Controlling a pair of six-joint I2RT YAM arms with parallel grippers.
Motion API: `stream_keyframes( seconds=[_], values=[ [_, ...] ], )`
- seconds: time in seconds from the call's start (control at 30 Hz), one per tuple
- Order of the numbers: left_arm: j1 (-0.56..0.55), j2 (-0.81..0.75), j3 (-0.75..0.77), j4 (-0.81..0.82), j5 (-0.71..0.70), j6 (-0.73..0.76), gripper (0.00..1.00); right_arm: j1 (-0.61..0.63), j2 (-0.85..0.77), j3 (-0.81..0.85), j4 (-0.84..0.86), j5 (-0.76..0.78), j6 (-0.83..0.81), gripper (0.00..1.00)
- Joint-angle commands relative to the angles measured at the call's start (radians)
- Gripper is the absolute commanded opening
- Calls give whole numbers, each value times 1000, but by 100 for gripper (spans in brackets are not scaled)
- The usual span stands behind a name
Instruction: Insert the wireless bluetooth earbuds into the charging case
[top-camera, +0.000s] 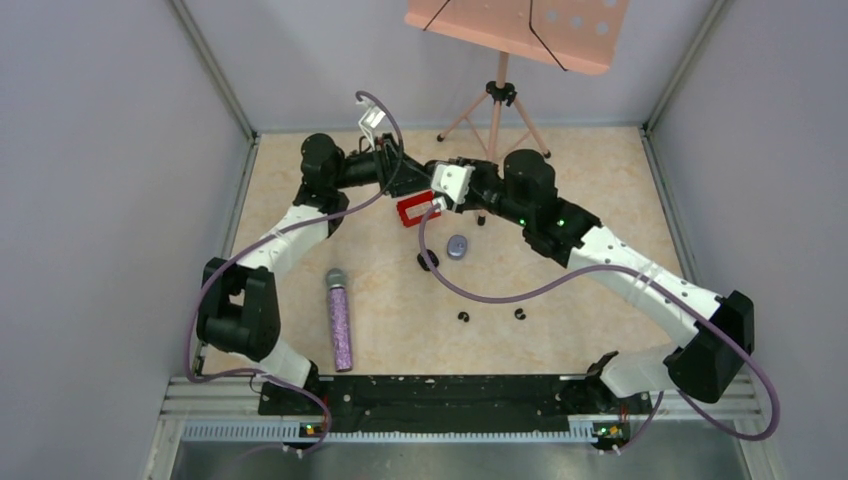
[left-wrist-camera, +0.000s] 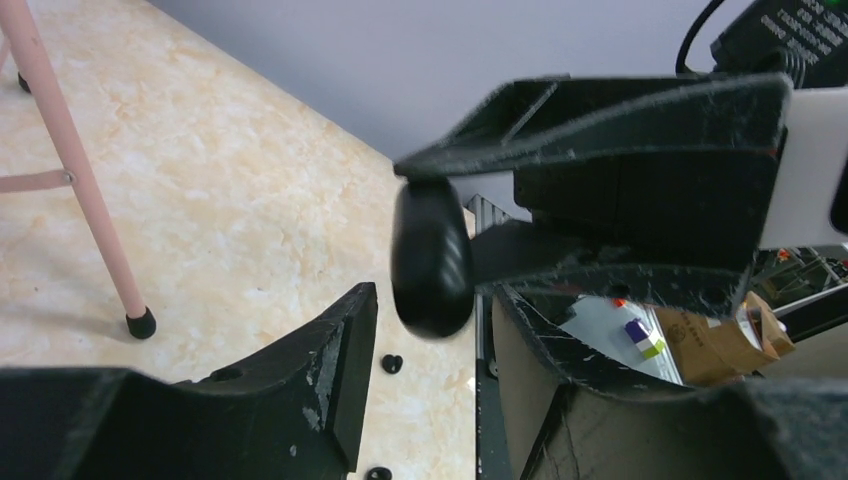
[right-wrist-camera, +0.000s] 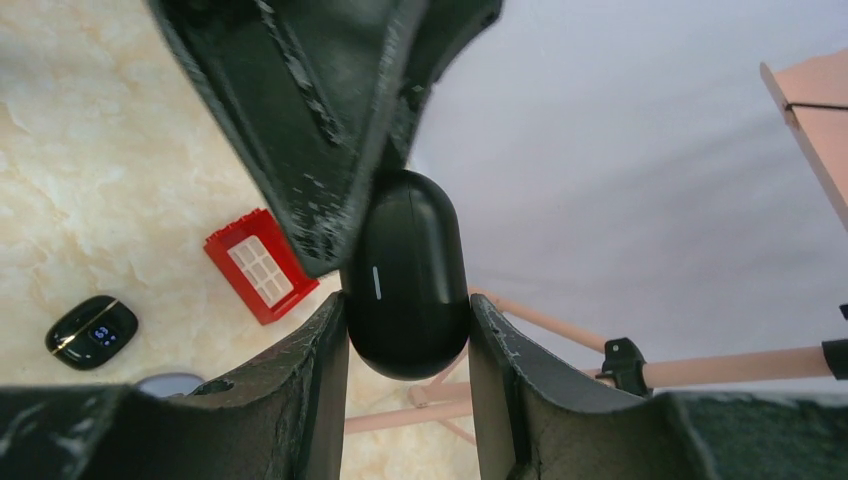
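Purple glittery microphone (top-camera: 340, 320) is seen lying at far left on the marbled table (top-camera: 600, 180). Next, the left gripper (left-wrist-camera: 430, 300) is shown part open, its jaws set loosely about the upper end of the black charging case (right-wrist-camera: 405, 270), with one finger (right-wrist-camera: 320, 150) laid against it. The case is clamped at its sides, clear of the table, by the right gripper (right-wrist-camera: 407, 305). Two black earbuds (top-camera: 463, 317) are seen lying on the table nearer the bases, well apart from the case.
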Motion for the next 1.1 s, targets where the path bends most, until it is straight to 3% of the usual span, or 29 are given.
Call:
stream_keyframes(
  seconds=[0.0,0.23,0.6,0.77,0.87,1.07],
  values=[
    [-15,15,64,95,-11,-22,48,36,-51,-7,31,3,-32,21],
    [-28,26,60,124,27,-37,31,53,-44,-10,66,49,-46,21],
    [-29,32,46,159,51,-50,39,57,-64,-42,66,62,-128,21],
    [-29,30,41,167,54,-52,50,58,-70,-46,94,62,-148,21],
    [-29,32,41,177,55,-53,49,58,-72,-47,95,61,-157,21],
    [-29,38,40,205,59,-59,36,58,-74,-51,95,52,-186,21]
  ],
)
